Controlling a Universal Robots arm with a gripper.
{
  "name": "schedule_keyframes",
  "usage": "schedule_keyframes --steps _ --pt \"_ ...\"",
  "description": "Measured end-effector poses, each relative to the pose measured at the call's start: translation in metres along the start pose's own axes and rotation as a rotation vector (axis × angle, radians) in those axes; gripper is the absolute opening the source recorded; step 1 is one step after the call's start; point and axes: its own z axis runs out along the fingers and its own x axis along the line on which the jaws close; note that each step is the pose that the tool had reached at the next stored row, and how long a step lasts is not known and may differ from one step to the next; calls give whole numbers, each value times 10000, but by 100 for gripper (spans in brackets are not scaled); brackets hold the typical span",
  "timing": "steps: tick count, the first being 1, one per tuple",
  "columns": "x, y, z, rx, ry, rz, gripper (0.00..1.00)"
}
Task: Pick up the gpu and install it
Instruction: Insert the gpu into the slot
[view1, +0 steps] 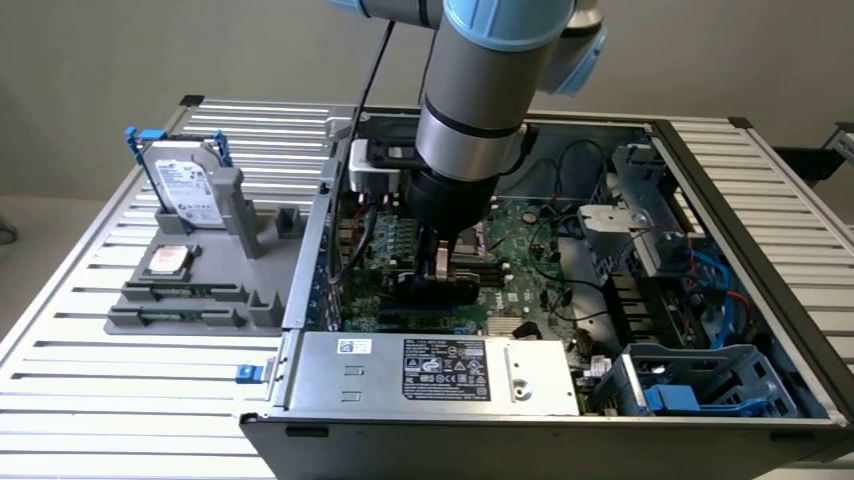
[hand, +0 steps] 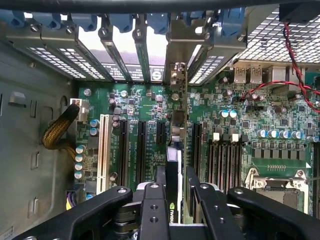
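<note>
Card status: thin flat gpu (hand: 172, 200), green circuit board on one face and black shroud on the other, stands on edge, pinched by narrow-set jaws at its upper edge. It hangs inside the open grey metal computer case (view1: 747, 430) at the middle of the slatted steel bench (view1: 120, 400). Below it are the long black expansion slots (hand: 141, 150) of the green motherboard (hand: 145, 102). Contact with a slot: cannot tell. Judged light, stiff, fragile; best held by shroud and board edges, not components.
</note>
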Motion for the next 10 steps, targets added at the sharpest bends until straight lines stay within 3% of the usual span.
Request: schedule_keyframes --steps 3,5,7,10 --pt "-3 3 8 0 -10 -12 28" --pt "-4 1 6 2 -3 -26 34" --pt "-7 -1 4 1 1 -37 46" --pt "-13 2 -18 0 3 -41 53"
